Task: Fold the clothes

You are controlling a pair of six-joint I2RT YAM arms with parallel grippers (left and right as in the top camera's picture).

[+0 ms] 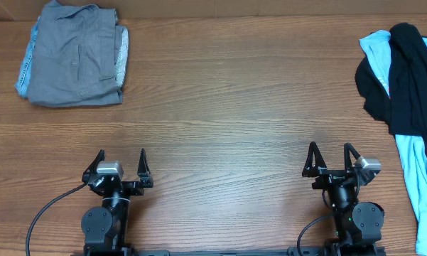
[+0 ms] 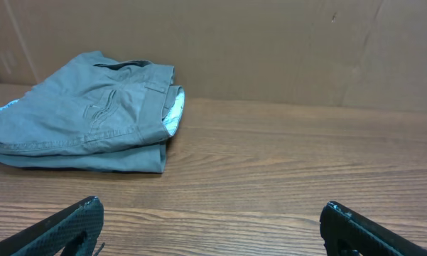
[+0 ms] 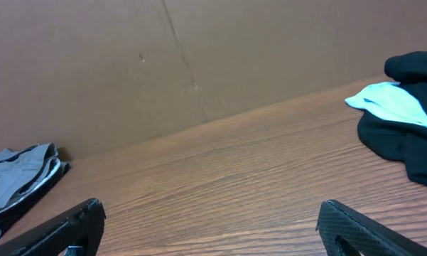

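Brown wood-grain table [image 1: 220, 107], with a plain brown board wall [image 2: 284, 43] behind it. I see the grey shorts [image 1: 74, 57] folded at the far-left corner, a light-blue edge poking out on their left side. The black garment [image 1: 405, 78] is heaped over the pale-blue garment [image 1: 420, 178] at the far-right edge. My left gripper [image 1: 121, 155] and right gripper [image 1: 330, 149] sit at the near edge, fingers spread wide, holding nothing, well apart from the clothes.
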